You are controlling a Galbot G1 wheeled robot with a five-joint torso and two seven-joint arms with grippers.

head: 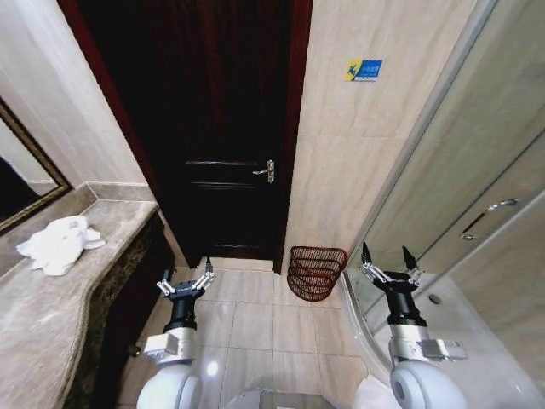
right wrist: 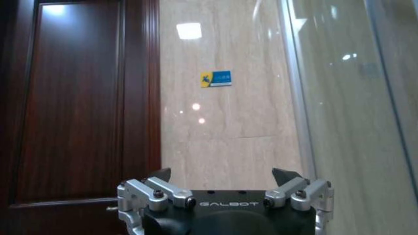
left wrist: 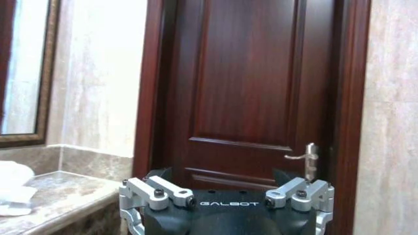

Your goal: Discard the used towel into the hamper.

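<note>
On the far left a crumpled white towel (head: pixel 58 244) lies on the marble counter (head: pixel 51 315), just below a framed mirror (head: pixel 25 183) that the view's edge cuts off. The left gripper (head: pixel 185 284) hangs over the tiled floor beside the counter's front edge, its fingers spread and holding nothing (the arm under it is mostly hidden by its own white housing). Behind stands the dark wooden door (head: pixel 223 128) with a metal handle (head: pixel 265 171). To its right the hamper (head: pixel 316 273) sits on the floor against the beige wall, its inside too dark to make out. The right gripper (head: pixel 387 262) hovers by the glass shower partition (head: pixel 477 213), spread wide, empty.
</note>
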